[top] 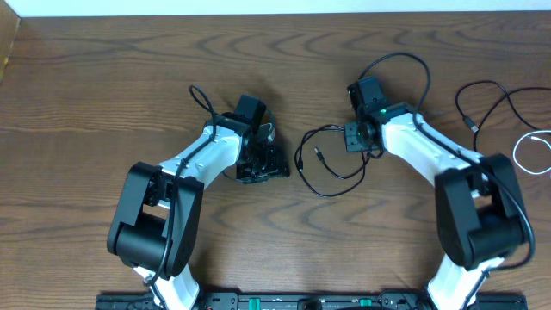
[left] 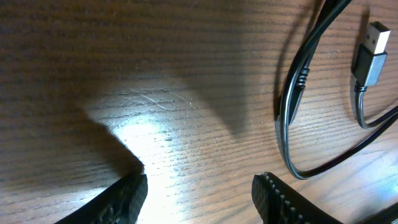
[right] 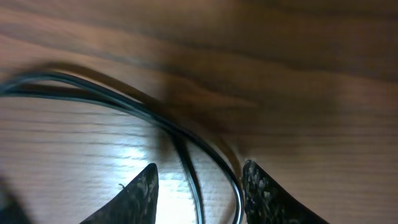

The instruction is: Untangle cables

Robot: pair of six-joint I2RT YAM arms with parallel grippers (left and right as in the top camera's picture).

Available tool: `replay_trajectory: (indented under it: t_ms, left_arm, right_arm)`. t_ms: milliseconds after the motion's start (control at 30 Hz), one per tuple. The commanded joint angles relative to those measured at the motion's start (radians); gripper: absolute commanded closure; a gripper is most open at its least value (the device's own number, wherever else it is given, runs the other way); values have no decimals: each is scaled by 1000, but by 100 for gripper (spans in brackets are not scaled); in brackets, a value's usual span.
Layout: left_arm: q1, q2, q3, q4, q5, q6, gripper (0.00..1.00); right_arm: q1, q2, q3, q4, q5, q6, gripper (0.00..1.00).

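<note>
Right gripper (right: pixel 199 180) spread, black cable (right: pixel 93 92) loose between its fingers, left gripper (left: pixel 199 190) spread over wood table (left: pixel 155 74), plug (left: pixel 371 43) nearby

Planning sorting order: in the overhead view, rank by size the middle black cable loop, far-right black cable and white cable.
Largest, too alike to rank: thin black looped cable between the arms and thin black cable at far right.
Smallest: thin white cable, cut off by the frame edge.

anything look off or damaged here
Nothing stands out. The middle black cable lies in a loose loop with no visible damage; the right black cable and the white cable lie off to the right.
</note>
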Motion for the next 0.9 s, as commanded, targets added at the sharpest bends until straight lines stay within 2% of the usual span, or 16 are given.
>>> replay_trajectory:
  t_ms: [0, 100, 233, 333, 667, 867]
  left_arm:
    - [1, 5, -3, -10, -39, 13, 40]
    - [1, 5, -3, -10, -39, 13, 40]
    - [1, 5, -3, -8, -40, 13, 40]
    - [1, 5, -3, -6, -40, 13, 40]
    - [1, 5, -3, -6, -39, 13, 40]
    - [1, 5, -3, -7, -39, 13, 40]
  right_arm:
    - [-8, 60, -3, 0, 38, -27, 60]
    - [-15, 81, -3, -7, 37, -27, 62]
    - [-15, 84, -3, -50, -69, -26, 89]
    - [-15, 84, -3, -78, -146, -26, 99]
    - [-18, 36, 0, -155, -252, -27, 99]
    - [-75, -182, 18, -138, -251, -27, 99]
